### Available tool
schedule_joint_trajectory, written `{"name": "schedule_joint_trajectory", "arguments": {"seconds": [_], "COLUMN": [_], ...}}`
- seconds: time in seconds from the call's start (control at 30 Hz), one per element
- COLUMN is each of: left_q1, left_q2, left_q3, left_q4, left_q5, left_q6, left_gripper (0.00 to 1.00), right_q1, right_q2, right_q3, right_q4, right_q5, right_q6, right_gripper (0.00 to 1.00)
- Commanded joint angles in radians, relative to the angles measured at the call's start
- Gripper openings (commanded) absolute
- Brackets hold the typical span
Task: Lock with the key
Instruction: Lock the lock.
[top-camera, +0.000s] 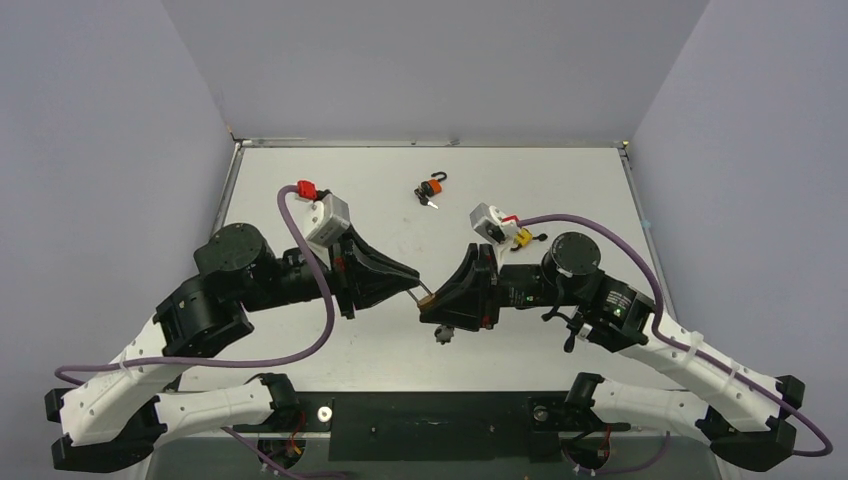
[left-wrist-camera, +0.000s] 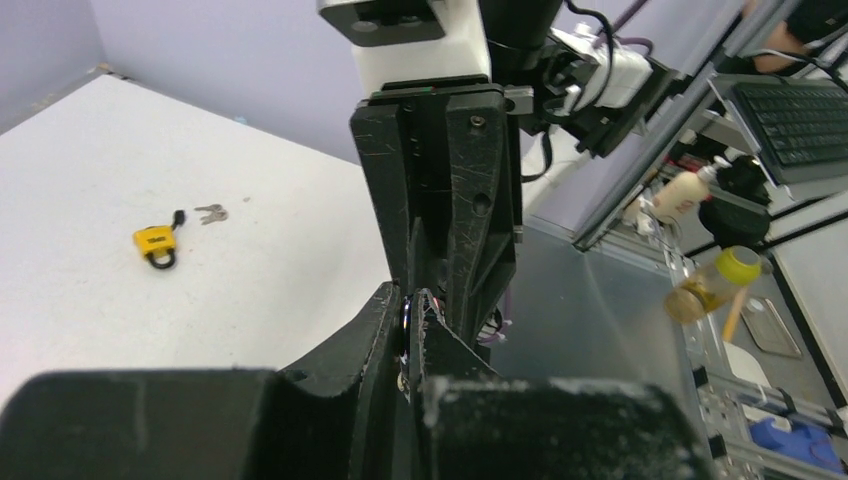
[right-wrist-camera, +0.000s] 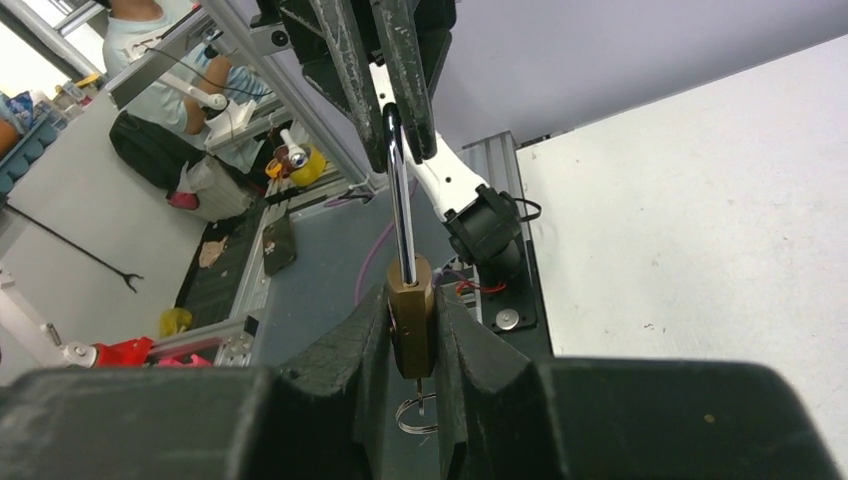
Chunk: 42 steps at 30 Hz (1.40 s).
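Brass padlock (right-wrist-camera: 410, 318) sits clamped in the right hand (top-camera: 437, 300), key (right-wrist-camera: 421, 400) beneath; left hand (top-camera: 410, 278) pinches its steel shackle (right-wrist-camera: 401, 210).

No readable text, brand or number; padlock (right-wrist-camera: 411, 315) seen edge-on; keyboard (left-wrist-camera: 800, 120) keys possibly lettered, too blurred.

Brass padlock (right-wrist-camera: 410, 312), yellow padlock (left-wrist-camera: 155, 241), orange padlock (top-camera: 432, 188): three total. Left arm (top-camera: 215, 292), right arm (top-camera: 610, 300): two.

I see 2 spare padlocks on the tabletop (top-camera: 580, 190): an orange padlock (top-camera: 430, 189) toward the far edge, a yellow padlock (top-camera: 522, 238) right of it.
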<state>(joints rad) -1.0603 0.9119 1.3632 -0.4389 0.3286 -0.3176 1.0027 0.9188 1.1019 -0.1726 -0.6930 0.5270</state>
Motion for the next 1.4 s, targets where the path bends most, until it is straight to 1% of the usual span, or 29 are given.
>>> {"name": "schedule_joint_trajectory", "arguments": {"seconds": [0.0, 0.03, 0.07, 0.1, 0.13, 0.2, 0.27, 0.4, 0.5, 0.6, 0.7, 0.83, 1.07, 1.2, 1.27, 1.37], "left_q1": [-0.035, -0.031, -0.027, -0.024, -0.019, -0.014, -0.004, 0.024, 0.045, 0.093, 0.153, 0.205, 0.225, 0.228, 0.23, 0.233], "left_q2": [0.024, 0.023, 0.02, 0.022, 0.024, 0.024, 0.022, 0.027, 0.039, 0.055, 0.087, 0.125, 0.148, 0.15, 0.151, 0.151], "left_q3": [0.002, 0.015, 0.022, 0.036, 0.05, 0.065, 0.079, 0.119, 0.152, 0.197, 0.233, 0.288, 0.301, 0.301, 0.301, 0.3], "left_q4": [-0.15, -0.152, -0.156, -0.159, -0.167, -0.17, -0.17, -0.17, -0.188, -0.208, -0.226, -0.26, -0.254, -0.25, -0.25, -0.248], "left_q5": [-0.134, -0.161, -0.202, -0.22, -0.246, -0.282, -0.304, -0.304, -0.312, -0.295, -0.228, -0.192, -0.146, -0.137, -0.134, -0.128], "left_q6": [-0.008, -0.007, -0.008, -0.009, -0.011, -0.015, -0.019, -0.026, -0.033, -0.046, -0.075, -0.092, -0.109, -0.115, -0.118, -0.121], "left_gripper": [0.0, 0.0, 0.0, 0.0, 0.0, 0.0, 0.0, 0.0, 0.0, 0.0, 0.0, 0.0, 0.0, 0.0, 0.0, 0.0], "right_q1": [-0.018, -0.019, -0.025, -0.03, -0.037, -0.048, -0.059, -0.118, -0.174, -0.181, -0.148, -0.075, -0.049, -0.046, -0.046, -0.041], "right_q2": [0.012, 0.004, -0.001, -0.011, -0.017, -0.033, -0.047, -0.076, -0.094, -0.091, -0.063, -0.025, 0.012, 0.016, 0.021, 0.031], "right_q3": [0.054, 0.05, 0.039, 0.032, 0.018, -0.004, -0.023, -0.075, -0.14, -0.17, -0.178, -0.147, -0.119, -0.109, -0.102, -0.099], "right_q4": [0.244, 0.237, 0.226, 0.224, 0.225, 0.232, 0.234, 0.229, 0.263, 0.243, 0.22, 0.18, 0.177, 0.175, 0.137, 0.129], "right_q5": [0.167, 0.179, 0.186, 0.197, 0.199, 0.2, 0.202, 0.183, 0.146, 0.164, 0.201, 0.315, 0.437, 0.494, 0.508, 0.509], "right_q6": [-0.011, -0.027, -0.034, -0.044, -0.046, -0.051, -0.058, -0.052, -0.029, -0.045, -0.06, -0.116, -0.155, -0.176, -0.189, -0.194], "right_gripper": [0.14, 0.22, 0.25, 0.32, 0.35, 0.5, 0.57, 0.64, 0.66, 0.65, 0.63, 0.59, 0.54, 0.49, 0.48, 0.41]}}
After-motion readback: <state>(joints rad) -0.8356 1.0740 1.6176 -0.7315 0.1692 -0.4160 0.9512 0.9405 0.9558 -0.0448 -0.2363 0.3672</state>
